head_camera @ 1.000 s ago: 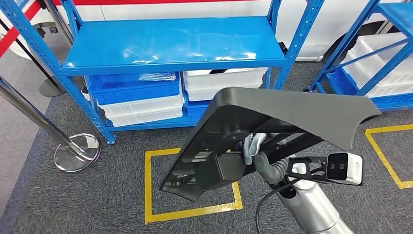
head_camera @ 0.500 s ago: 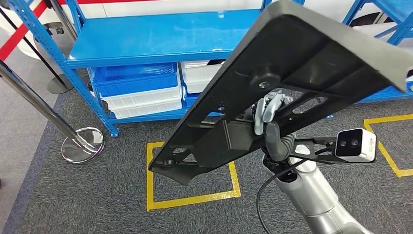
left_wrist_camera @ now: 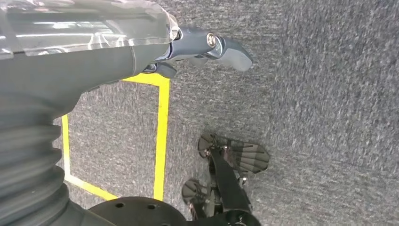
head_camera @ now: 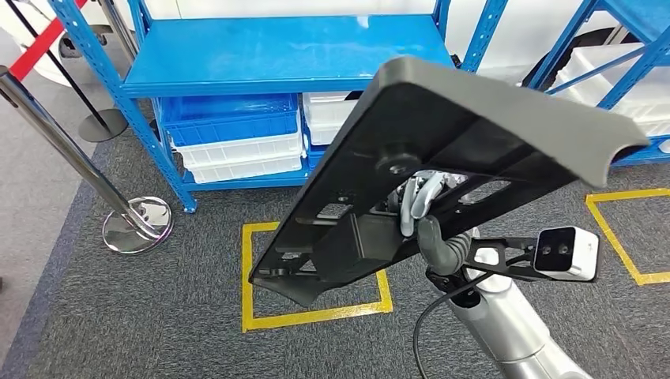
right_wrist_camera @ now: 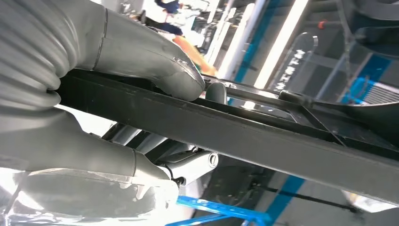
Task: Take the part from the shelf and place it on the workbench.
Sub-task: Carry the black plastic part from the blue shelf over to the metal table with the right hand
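Note:
A large flat black part [head_camera: 474, 134] with a curled edge hangs tilted over the floor in the head view, its ribbed underside facing me. My right hand [head_camera: 423, 213] grips it from below at a bar near its middle. In the right wrist view the grey thumb [right_wrist_camera: 155, 61] presses on top of the part's black bar [right_wrist_camera: 244, 139] and the fingers wrap beneath it. My left hand [left_wrist_camera: 207, 44] hangs over the grey carpet, thumb out, holding nothing. The blue shelf [head_camera: 276, 51] stands just ahead, its top board bare.
Blue bins [head_camera: 229, 126] and white bins [head_camera: 332, 118] fill the shelf's lower level. A chrome stanchion [head_camera: 138, 225] stands at the left. A yellow taped square [head_camera: 249, 276] marks the carpet below the part. A second blue shelf [head_camera: 624, 47] stands at the right.
The part swung up and tilted steeper, then came down a little, still in my right hand. The whole view has shifted slightly, so the camera moved.

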Controlling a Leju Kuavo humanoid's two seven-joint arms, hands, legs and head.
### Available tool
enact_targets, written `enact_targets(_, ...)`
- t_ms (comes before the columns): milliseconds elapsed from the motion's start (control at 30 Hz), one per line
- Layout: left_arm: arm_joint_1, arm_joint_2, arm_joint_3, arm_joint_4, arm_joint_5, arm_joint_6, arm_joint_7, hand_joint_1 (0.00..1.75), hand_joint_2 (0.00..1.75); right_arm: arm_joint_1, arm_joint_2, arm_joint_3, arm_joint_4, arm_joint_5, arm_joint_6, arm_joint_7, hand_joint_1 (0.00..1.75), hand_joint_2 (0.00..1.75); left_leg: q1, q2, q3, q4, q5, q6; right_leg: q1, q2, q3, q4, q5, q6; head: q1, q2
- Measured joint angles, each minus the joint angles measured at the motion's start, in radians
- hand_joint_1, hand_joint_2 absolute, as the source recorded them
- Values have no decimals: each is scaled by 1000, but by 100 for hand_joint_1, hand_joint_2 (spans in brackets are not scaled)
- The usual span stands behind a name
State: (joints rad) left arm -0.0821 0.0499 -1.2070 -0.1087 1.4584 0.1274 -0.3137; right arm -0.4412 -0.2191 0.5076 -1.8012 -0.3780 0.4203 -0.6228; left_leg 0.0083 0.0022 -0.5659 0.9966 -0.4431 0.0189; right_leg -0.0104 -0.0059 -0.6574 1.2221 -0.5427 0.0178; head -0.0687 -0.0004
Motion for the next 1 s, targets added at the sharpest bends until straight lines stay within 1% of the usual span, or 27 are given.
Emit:
enact_targets(67, 2, -1, 0, 0, 0, -4, -3, 0, 175, 22, 0, 0, -13, 27, 6, 0, 175, 175, -4, -1, -3, 6, 0, -3, 4, 0, 72, -135, 51, -12, 0, 0)
enact_targets(100, 2, -1, 0, 0, 0, -5, -4, 0, 175, 30, 0, 0, -19, 38, 10, -1, 175, 175, -6, 0, -6, 8, 1, -6, 6, 0, 95, -181, 63, -17, 0, 0)
enact_targets(133, 2, -1, 0, 0, 0, -6, -5, 0, 175, 38, 1, 1, -24, 46, 13, -1, 175, 175, -7, 0, -9, 10, 2, -11, 8, 0, 103, -201, 63, -20, 0, 0)
enact_targets(167, 2, -1, 0, 0, 0, -7, -6, 0, 175, 45, 2, 1, -28, 51, 16, -1, 175, 175, -8, 2, -11, 10, 5, -16, 10, 1, 102, -204, 63, -23, 0, 0)
enact_targets(233, 2, -1, 0, 0, 0, -7, -7, 0, 175, 55, 3, 1, -33, 55, 18, -1, 175, 175, -8, 4, -15, 13, 2, -27, 5, 5, 99, -211, 71, -33, 0, 0)
enact_targets(267, 2, -1, 0, 0, 0, -8, -7, 0, 175, 58, 5, 2, -34, 56, 21, -1, 175, 175, -8, 5, -22, 29, -13, -32, 2, 6, 98, -216, 77, -39, 0, 0)
enact_targets(300, 3, 0, 0, 0, 0, -8, -7, 0, 175, 59, 8, 2, -35, 60, 24, -1, 175, 175, -7, 5, -36, 64, -39, -36, -1, 8, 96, -220, 82, -45, 0, 0)
enact_targets(367, 3, -1, 0, 0, 0, -9, -7, 0, 175, 63, 18, 3, -35, 73, 33, -1, 175, 175, -4, 4, -85, 189, -112, -44, -1, 15, 90, -220, 89, -51, 0, 0)
enact_targets(400, 3, -1, 0, 0, 0, -10, -6, 0, 175, 65, 23, 4, -36, 83, 36, -1, 175, 175, -2, 4, -107, 252, -139, -47, 0, 20, 86, -219, 92, -51, 0, 0)
enact_targets(433, 3, -1, 0, 0, 0, -10, -4, 0, 175, 69, 27, 6, -36, 93, 38, -1, 175, 175, 0, 4, -118, 288, -148, -49, 0, 26, 82, -217, 94, -50, 0, 0)
enact_targets(467, 3, -1, 0, 0, 0, -11, -2, 0, 175, 72, 31, 7, -36, 103, 39, -1, 175, 175, 1, 3, -110, 286, -138, -50, 0, 34, 79, -214, 96, -49, 0, 0)
enact_targets(500, 3, 0, 0, 0, 0, -11, 0, 0, 175, 75, 33, 8, -36, 112, 38, -1, 175, 175, 2, 0, -84, 244, -112, -49, -1, 42, 77, -212, 97, -47, 0, 0)
enact_targets(533, 3, 0, 0, 0, 0, -11, 3, 0, 175, 77, 34, 9, -37, 118, 38, -1, 175, 175, 4, -10, -45, 176, -79, -47, -1, 50, 75, -208, 98, -45, 0, 0)
enact_targets(567, 3, 0, 0, 0, 0, -11, 6, 0, 175, 79, 35, 8, -38, 123, 39, -1, 175, 175, 6, -30, -8, 108, -57, -45, 0, 59, 71, -204, 99, -42, 0, 0)
enact_targets(600, 3, 0, 0, 0, 0, -11, 9, 0, 175, 82, 35, 7, -40, 129, 40, -1, 175, 175, 7, -48, 20, 55, -43, -42, 1, 68, 65, -199, 101, -38, 0, 0)
enact_targets(633, 4, 1, 0, 0, 0, -10, 14, 0, 175, 86, 35, 4, -44, 134, 44, -1, 175, 175, 7, -62, 33, 25, -40, -39, 0, 77, 59, -196, 104, -31, 0, 0)
enact_targets(667, 4, 1, 0, 0, 0, -10, 19, 0, 175, 92, 35, -1, -48, 139, 52, -1, 175, 175, 6, -67, 36, 16, -43, -36, 0, 87, 52, -195, 108, -24, 0, 0)
enact_targets(700, 5, 2, 0, 0, 0, -8, 24, 0, 175, 98, 35, -9, -53, 144, 64, -1, 175, 175, 7, -58, 34, 13, -41, -31, -1, 96, 48, -196, 113, -16, 0, 0)
enact_targets(733, 5, 2, 0, 0, 0, -7, 30, 0, 175, 105, 35, -17, -58, 146, 76, -1, 175, 175, 9, -47, 33, 11, -36, -24, -2, 98, 44, -194, 114, -10, 0, 0)
enact_targets(767, 5, 3, 0, 0, 0, -5, 34, 0, 175, 109, 35, -25, -62, 146, 88, -1, 175, 175, 10, -35, 31, 7, -31, -17, -1, 86, 36, -183, 104, -5, 0, 0)
enact_targets(800, 5, 4, 0, 0, 0, -4, 38, 0, 175, 111, 35, -32, -65, 144, 96, -1, 175, 175, 12, -22, 29, 3, -26, -10, -1, 68, 22, -153, 82, 0, 0, 0)
enact_targets(833, 5, 5, 0, 0, 0, -3, 40, 0, 175, 111, 35, -37, -66, 140, 102, -1, 175, 175, 12, -9, 27, 1, -23, -5, -2, 44, 0, -104, 50, 4, 0, 0)
enact_targets(867, 7, 6, 0, 0, 0, -1, 42, 0, 175, 110, 35, -40, -67, 135, 105, -1, 175, 175, 10, 2, 24, 1, -21, -2, -3, 26, -27, -40, 14, 9, 0, 0)
enact_targets(900, 8, 7, 0, 0, 0, 1, 44, 0, 175, 109, 35, -42, -66, 126, 107, -1, 175, 175, 9, 14, 21, 1, -21, -1, -5, 19, -53, 24, -15, 12, 0, 0)
enact_targets(933, 10, 8, 0, 0, 0, 4, 46, 0, 175, 109, 36, -43, -65, 116, 107, -1, 175, 175, 8, 26, 18, 2, -20, -1, -6, 15, -67, 66, -28, 16, 0, 0)
enact_targets(967, 10, 9, 0, 0, 0, 6, 49, 0, 175, 108, 36, -43, -63, 105, 107, -1, 175, 175, 8, 38, 16, 3, -19, -1, -7, 12, -65, 75, -24, 18, 0, 0)
enact_targets(1000, 10, 9, 0, 0, 0, 8, 52, 0, 175, 106, 36, -44, -60, 95, 106, -1, 175, 175, 8, 49, 15, 4, -19, -2, -9, 7, -43, 47, -4, 19, 0, 0)
